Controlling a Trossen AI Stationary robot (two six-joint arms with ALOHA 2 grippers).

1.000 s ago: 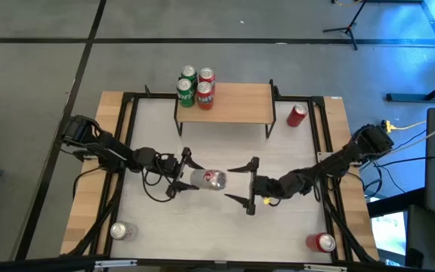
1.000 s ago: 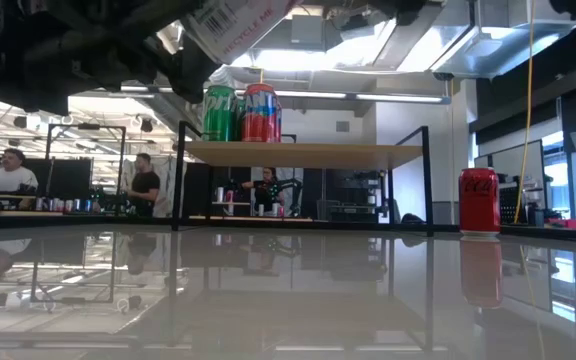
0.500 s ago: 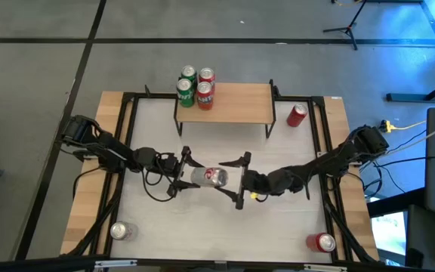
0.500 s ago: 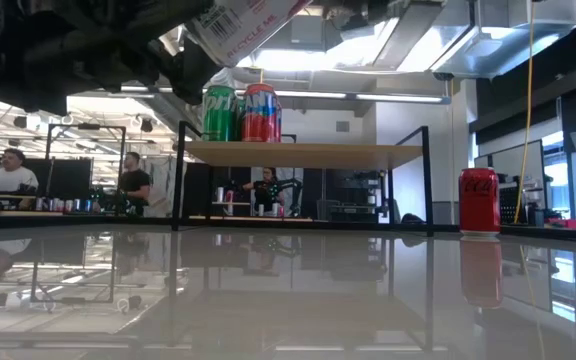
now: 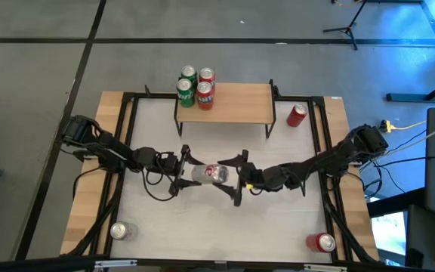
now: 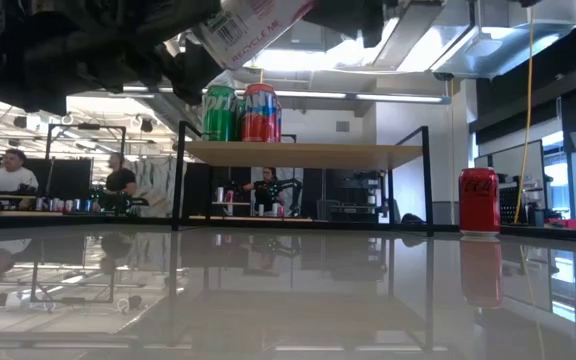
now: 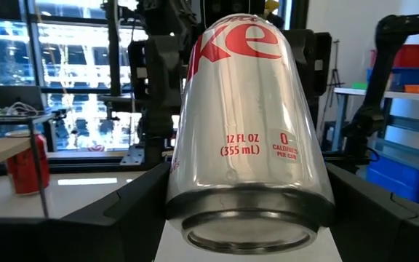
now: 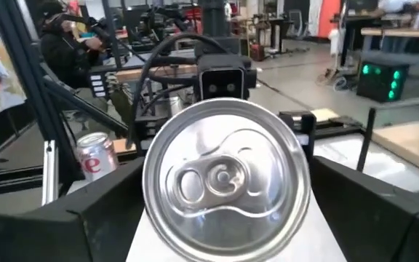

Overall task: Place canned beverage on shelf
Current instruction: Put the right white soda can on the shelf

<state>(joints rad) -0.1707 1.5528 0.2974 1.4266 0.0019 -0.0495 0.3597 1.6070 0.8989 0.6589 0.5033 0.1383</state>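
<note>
A silver aluminium soda can (image 5: 207, 174) is pinched sideways by the left end effector (image 5: 185, 172); the right end effector (image 5: 235, 178) is spread around its top

four cans (image 5: 195, 86) on shelf (image 5: 232, 103) left end | one can (image 5: 297, 115) right of shelf | held can (image 5: 208, 174) before shelf

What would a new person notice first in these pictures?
First, the silver can held in the air over the middle of the table by the left pincer, lying sideways, with the open right pincer around its top end. Next, four cans crowded at the left end of the shelf.
</note>
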